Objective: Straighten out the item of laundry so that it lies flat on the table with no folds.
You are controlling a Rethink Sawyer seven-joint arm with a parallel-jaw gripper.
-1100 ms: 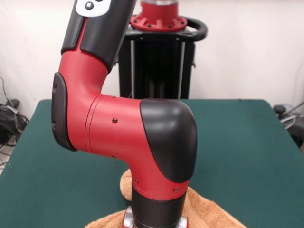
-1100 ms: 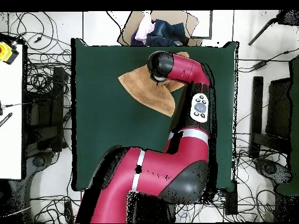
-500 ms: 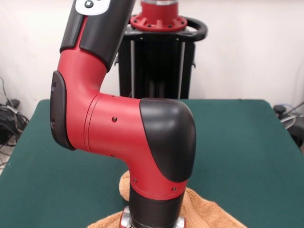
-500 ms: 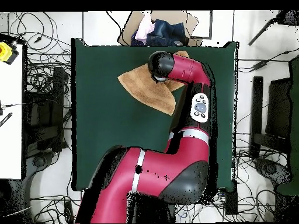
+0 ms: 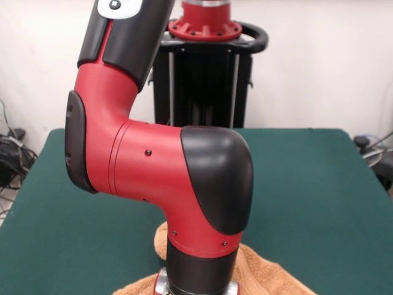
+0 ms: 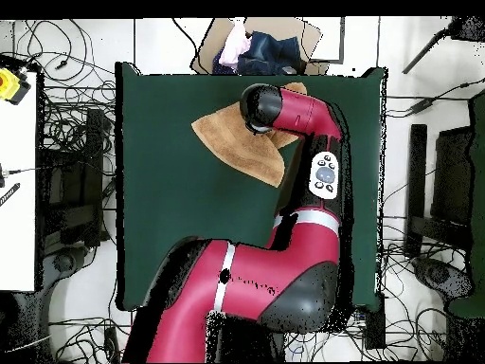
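Toward 12 o'clock on tabletop, overhead: towel lies angled, partly under my arm's wrist. Finger state: cannot tell, hidden. I'd drag slowly outward, keeping cloth taut.

No legible text, labels, brand marks, numbers or signs in either view. Only candidate: the grey button panel on the arm, w/ small round buttons, markings too small to read. Pincer itself hidden under the wrist, so no position can be given relative to it.
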